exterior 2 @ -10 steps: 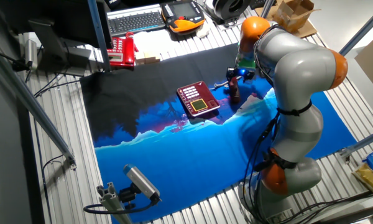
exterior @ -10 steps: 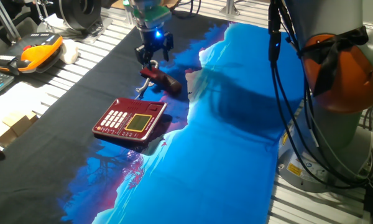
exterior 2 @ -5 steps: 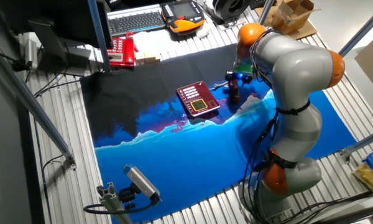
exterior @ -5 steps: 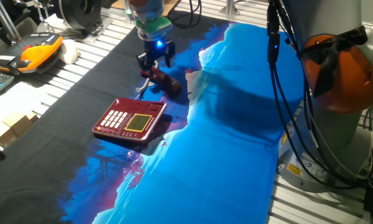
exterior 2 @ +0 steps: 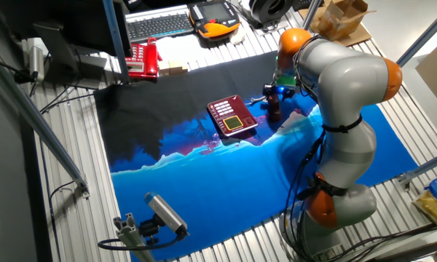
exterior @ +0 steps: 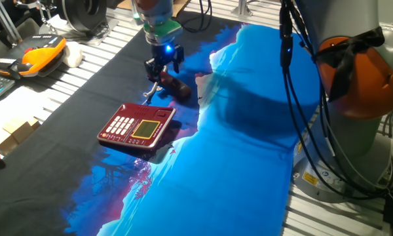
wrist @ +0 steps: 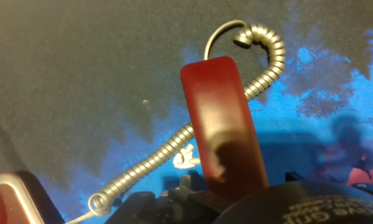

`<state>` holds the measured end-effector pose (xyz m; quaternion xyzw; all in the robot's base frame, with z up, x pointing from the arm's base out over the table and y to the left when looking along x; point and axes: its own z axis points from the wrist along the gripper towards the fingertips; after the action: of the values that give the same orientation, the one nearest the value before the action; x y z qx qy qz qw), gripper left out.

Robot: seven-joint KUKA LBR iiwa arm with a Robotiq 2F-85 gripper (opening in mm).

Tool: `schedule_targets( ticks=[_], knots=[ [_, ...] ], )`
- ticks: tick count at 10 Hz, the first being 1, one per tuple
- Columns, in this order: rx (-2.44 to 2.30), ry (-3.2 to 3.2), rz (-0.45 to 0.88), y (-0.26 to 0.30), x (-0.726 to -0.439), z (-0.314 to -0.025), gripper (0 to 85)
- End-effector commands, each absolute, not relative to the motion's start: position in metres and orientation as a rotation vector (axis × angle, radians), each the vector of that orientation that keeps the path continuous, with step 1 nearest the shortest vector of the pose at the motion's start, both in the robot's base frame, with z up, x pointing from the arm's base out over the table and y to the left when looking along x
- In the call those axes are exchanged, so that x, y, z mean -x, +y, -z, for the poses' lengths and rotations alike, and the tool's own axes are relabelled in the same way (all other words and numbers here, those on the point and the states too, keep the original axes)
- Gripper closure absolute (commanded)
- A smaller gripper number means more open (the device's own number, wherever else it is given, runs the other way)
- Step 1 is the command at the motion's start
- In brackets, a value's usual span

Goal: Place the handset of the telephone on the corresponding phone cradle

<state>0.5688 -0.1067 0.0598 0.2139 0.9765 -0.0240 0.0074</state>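
The handset (exterior: pixel 172 86) lies on the black and blue cloth (exterior: pixel 249 131) that covers the table, well clear of the telephone (exterior: pixel 137 125) and off its cradle (exterior: pixel 158 115). In the hand view the handset (wrist: pixel 227 124) runs lengthwise up the middle of the picture, with its coiled cord (wrist: pixel 193 134) passing behind it from lower left to upper right. A corner of the telephone (wrist: pixel 12 199) shows at the lower left edge.

The gripper (exterior: pixel 162 66) stands directly over the near end of the handset, fingers pointing down and straddling it. From the other fixed view the gripper (exterior 2: pixel 274 98) sits low on the handset (exterior 2: pixel 274 110), beside the telephone (exterior 2: pixel 231 116). The fingers are open and do not press on the handset.

The cradle recess at the end of the telephone holds nothing; the white keys and green display face up.

Off the cloth lie an orange and black gadget (exterior: pixel 42 51) and a keyboard (exterior 2: pixel 159 24).
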Motion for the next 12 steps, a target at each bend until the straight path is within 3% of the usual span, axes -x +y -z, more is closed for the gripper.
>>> schedule_targets(
  ticks=[1,12],
  knots=[
    [-0.655,3.06,0.074,-0.106,-0.57,-0.058,17.0],
    [-0.632,3.052,0.08,-0.104,-0.561,-0.044,17.0]
  ],
)
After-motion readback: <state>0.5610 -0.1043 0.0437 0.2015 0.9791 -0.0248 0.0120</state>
